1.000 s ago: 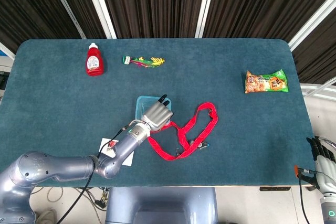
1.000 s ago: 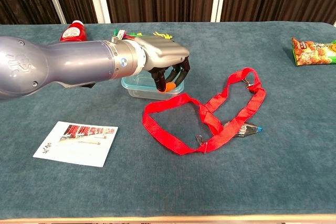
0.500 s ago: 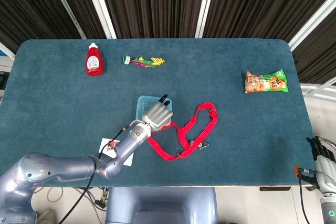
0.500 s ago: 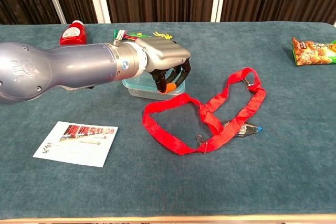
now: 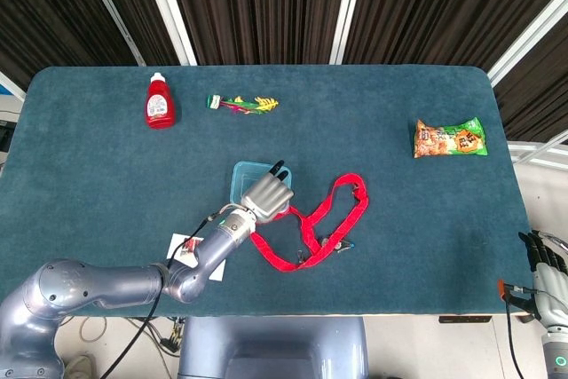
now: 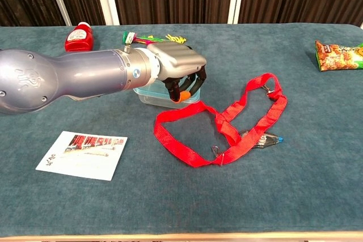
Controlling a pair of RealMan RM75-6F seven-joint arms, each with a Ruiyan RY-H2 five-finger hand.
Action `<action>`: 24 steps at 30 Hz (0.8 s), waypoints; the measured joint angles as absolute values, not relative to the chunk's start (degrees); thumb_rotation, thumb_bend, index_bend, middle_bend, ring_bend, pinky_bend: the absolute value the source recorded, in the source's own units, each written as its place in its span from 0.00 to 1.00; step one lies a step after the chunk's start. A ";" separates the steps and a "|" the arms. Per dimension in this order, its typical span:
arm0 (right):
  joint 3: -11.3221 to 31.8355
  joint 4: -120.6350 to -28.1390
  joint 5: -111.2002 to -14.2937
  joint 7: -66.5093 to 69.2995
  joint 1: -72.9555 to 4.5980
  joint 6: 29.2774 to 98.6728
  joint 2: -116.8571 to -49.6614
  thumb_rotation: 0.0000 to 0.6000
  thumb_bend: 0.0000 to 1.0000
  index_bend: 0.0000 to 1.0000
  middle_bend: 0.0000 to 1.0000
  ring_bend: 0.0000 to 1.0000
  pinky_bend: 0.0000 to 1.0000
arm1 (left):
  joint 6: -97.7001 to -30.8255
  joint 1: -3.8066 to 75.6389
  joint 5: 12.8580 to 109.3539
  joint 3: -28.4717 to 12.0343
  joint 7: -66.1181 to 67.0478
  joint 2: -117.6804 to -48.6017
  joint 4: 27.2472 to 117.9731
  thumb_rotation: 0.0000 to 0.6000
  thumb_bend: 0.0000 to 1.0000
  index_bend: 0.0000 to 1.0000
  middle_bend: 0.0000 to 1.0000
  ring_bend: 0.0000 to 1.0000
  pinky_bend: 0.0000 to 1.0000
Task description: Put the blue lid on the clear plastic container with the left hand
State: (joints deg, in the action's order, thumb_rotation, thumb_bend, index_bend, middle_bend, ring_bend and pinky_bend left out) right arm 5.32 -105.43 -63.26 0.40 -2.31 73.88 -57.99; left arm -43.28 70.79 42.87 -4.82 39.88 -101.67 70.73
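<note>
Near the middle of the teal desk [image 5: 399, 246], slightly left: a clear plastic container [image 6: 148, 95], shallow and rectangular with rounded corners, its top edged in blue [image 5: 238, 179] as seen from the head view. Cannot tell whether that blue is the lid fully seated or only resting, since most of the top lies hidden. Directly over it, the left robot hand [image 6: 180, 67], silver back upward, dark fingers [image 6: 199, 79] curled down over the container's right half, orange pads showing underneath; whether pressing, gripping or merely hovering close, cannot tell. Just right of the container, nearly touching its near corner: a red lanyard [image 6: 227, 122] in a loose loop with metal clips. Nearer the front edge to the left: a printed card [image 6: 83, 154], flat. Toward the far edge: a red ketchup bottle [image 5: 159, 102] lying down, and beside it a small bundle of green, yellow and red items [image 5: 242, 103], too small to identify. Far right: a snack bag [image 5: 450, 138]. At the bottom right corner of the head view, off the desk: the right robot hand [image 5: 548, 274], dark fingers only partly seen, state not clear. Container upright, opening upward; long axis not clear from what shows beneath the hand.
</note>
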 measured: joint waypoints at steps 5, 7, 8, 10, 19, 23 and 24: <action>5.30 -105.41 -63.33 0.38 -2.30 73.92 -58.00 1.00 0.39 0.06 0.04 0.02 0.00 | -43.26 70.62 42.71 -4.73 40.19 -101.67 70.61 1.00 0.48 0.66 0.54 0.16 0.04; 5.30 -105.41 -63.36 0.37 -2.29 73.94 -58.00 1.00 0.39 0.06 0.04 0.02 0.00 | -43.21 70.49 42.51 -4.60 40.35 -101.65 70.54 1.00 0.48 0.66 0.54 0.16 0.04; 5.30 -105.41 -63.38 0.37 -2.29 73.96 -58.00 1.00 0.39 0.06 0.04 0.02 0.00 | -43.18 70.41 42.43 -4.56 40.37 -101.66 70.47 1.00 0.48 0.66 0.54 0.16 0.04; 5.30 -105.42 -63.38 0.34 -2.29 73.99 -57.99 1.00 0.39 0.06 0.04 0.02 0.00 | -43.10 70.33 42.37 -4.56 40.38 -101.67 70.38 1.00 0.48 0.66 0.54 0.16 0.04; 5.29 -105.33 -63.48 0.21 -2.29 74.09 -58.10 1.00 0.39 0.06 0.04 0.02 0.00 | -45.26 70.45 43.77 -6.60 39.95 -99.83 73.02 1.00 0.48 0.66 0.54 0.16 0.04; 5.30 -105.27 -63.52 0.12 -2.28 74.21 -58.16 1.00 0.39 0.06 0.04 0.02 0.00 | -47.00 70.32 43.97 -8.00 39.84 -97.64 75.74 1.00 0.48 0.65 0.54 0.16 0.04; 5.31 -105.23 -63.53 0.06 -2.27 74.28 -58.18 1.00 0.39 0.06 0.04 0.02 0.00 | -47.51 70.23 43.95 -8.41 39.77 -96.90 76.65 1.00 0.48 0.62 0.53 0.16 0.04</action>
State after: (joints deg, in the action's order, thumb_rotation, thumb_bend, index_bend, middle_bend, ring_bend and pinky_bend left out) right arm 5.31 -105.23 -63.53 0.06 -2.27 74.28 -58.18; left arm -47.51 70.23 43.95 -8.41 39.77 -96.90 76.65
